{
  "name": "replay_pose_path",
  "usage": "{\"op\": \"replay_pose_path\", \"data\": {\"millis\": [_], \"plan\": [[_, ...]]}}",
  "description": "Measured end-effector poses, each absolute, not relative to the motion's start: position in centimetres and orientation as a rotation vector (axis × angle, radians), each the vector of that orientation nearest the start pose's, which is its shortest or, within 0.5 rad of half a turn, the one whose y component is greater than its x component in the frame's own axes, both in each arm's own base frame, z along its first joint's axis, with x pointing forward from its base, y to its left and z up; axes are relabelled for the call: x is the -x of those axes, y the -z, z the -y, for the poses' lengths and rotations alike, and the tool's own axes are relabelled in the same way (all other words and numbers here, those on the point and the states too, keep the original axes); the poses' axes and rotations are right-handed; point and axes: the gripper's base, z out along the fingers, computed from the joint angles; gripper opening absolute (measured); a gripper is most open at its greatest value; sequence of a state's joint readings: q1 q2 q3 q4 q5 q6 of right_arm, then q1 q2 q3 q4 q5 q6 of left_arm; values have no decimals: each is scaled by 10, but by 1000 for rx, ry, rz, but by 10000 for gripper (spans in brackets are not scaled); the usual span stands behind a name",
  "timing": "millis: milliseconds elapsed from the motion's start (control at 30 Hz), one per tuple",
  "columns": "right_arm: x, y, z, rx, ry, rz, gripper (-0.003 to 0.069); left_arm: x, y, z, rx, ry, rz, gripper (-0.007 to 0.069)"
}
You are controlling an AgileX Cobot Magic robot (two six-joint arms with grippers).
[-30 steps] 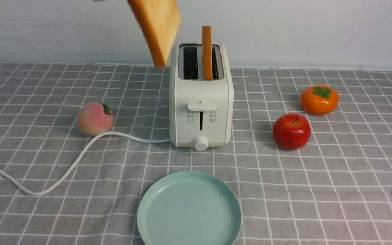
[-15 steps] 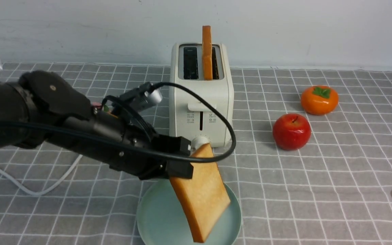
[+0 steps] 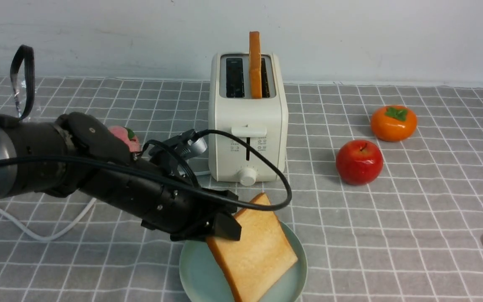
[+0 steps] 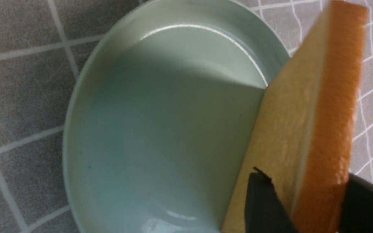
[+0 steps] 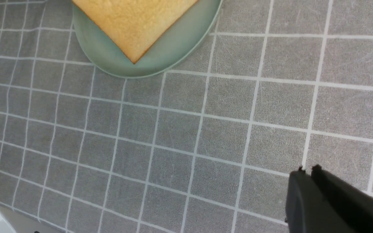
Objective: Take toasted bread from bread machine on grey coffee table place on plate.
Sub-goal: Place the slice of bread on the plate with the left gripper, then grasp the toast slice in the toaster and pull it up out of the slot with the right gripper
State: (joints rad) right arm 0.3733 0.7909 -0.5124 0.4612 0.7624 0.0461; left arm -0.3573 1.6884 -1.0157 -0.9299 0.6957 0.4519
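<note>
1. Pinched one toast slice [image 3: 258, 247] in the left gripper [image 3: 227, 222] — tilted low over the plate [image 3: 195, 272], likely for laying flat.
2. Parked the right gripper [image 5: 308, 170] shut, empty, aside; other slice [image 3: 255, 65] upright in toaster [image 3: 247, 117].

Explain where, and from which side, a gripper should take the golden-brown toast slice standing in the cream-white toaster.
Grip the upright golden-brown toast slice by its exposed top part, coming straight down from above. Only that part rises clear of the cream-white boxy toaster, so jaws should probably close across its broad faces.
</note>
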Motion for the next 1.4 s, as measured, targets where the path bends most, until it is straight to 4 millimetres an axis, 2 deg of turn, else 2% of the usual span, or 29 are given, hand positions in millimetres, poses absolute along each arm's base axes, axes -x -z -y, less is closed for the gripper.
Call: {"op": "replay_pose_path", "data": {"millis": [100,167,300,367,400,467,533,633,700,733,767,867,900,933,967,1000,1067,1233,1267,1300,1367,1400], "plan": [[-117,-269,-77,142,-710,-2551,33,-292,-209,156,-257,871,-2749,365],[-122,-281,-80,171,-707,-2558,33,-291,-209,151,-253,784,-2808,362],[-144,-308,-85,243,-635,-2570,40,-293,-216,134,-184,485,-2908,273],[-163,-321,-91,261,-604,-2566,51,-291,-228,122,-116,314,-2923,173],[-164,-324,-91,262,-605,-2557,52,-291,-228,122,-101,315,-2929,162],[-192,-335,-102,266,-596,-2561,81,-283,-246,109,-75,169,-2910,33],[-212,-346,-110,269,-596,-2543,111,-273,-263,102,-61,142,-2878,-14],[-250,-359,-124,277,-587,-2519,195,-253,-294,94,-48,162,-2792,-14],[-281,-369,-135,298,-582,-2487,268,-230,-318,85,-38,204,-2701,-14],[-286,-366,-137,299,-580,-2494,283,-230,-317,85,-35,204,-2705,-14],[-302,-371,-144,308,-580,-2473,332,-212,-328,79,-27,233,-2656,-14],[-347,-385,-161,317,-590,-2396,465,-177,-334,67,-16,276,-2602,-14],[-359,-382,-166,316,-591,-2391,501,-169,-334,64,-16,282,-2588,-14],[-359,-386,-166,317,-593,-2379,501,-167,-334,64,-16,284,-2585,-14],[-378,-381,-173,316,-594,-2369,550,-154,-334,59,-14,299,-2555,-14],[-387,-382,-177,314,-598,-2345,570,-148,-334,56,-12,306,-2537,-14],[-411,-371,-187,296,-617,-2317,605,-133,-333,51,-5,325,-2496,-14],[-451,-346,-204,242,-673,-2249,605,-114,-326,44,48,358,-2472,-14],[-460,-334,-207,232,-679,-2255,596,-110,-324,43,65,367,-2473,-14],[-461,-334,-208,230,-682,-2252,594,-110,-324,43,71,368,-2475,-14],[-472,-314,-213,219,-688,-2268,577,-105,-322,41,87,372,-2482,-14],[-476,-311,-214,211,-693,-2255,570,-104,-322,41,90,373,-2486,-14]]}}
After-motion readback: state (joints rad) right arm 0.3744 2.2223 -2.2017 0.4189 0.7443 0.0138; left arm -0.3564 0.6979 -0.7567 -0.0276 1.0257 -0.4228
